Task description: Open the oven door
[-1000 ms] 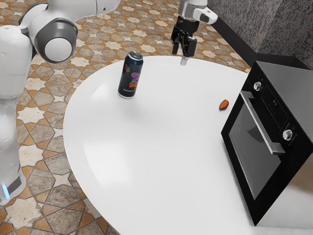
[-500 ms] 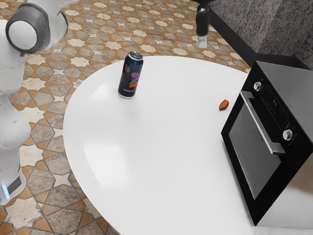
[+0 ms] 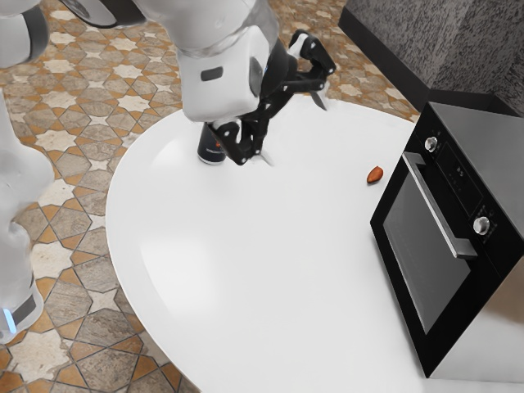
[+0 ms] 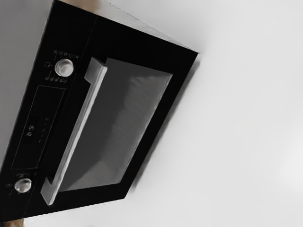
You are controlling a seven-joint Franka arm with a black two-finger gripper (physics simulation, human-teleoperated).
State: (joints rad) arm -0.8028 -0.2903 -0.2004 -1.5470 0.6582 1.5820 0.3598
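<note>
My arm [image 3: 20, 184] is smooth, rounded white, with a blue light strip [image 3: 9, 320] low down; my white wrist housing [image 3: 237, 86] bears a dark oblong [image 3: 212, 74]. My gripper [image 3: 292, 128] is black, bright-specked, grey-tipped.

Kitchen-like, with oven [image 3: 449, 282] on table [image 3: 262, 262]

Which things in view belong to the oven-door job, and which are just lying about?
For the job:
- oven door, shut
- door handle
- gripper, open, away from the handle

Just lying about:
- dark can, partly hidden
- small reddish-brown item
</note>
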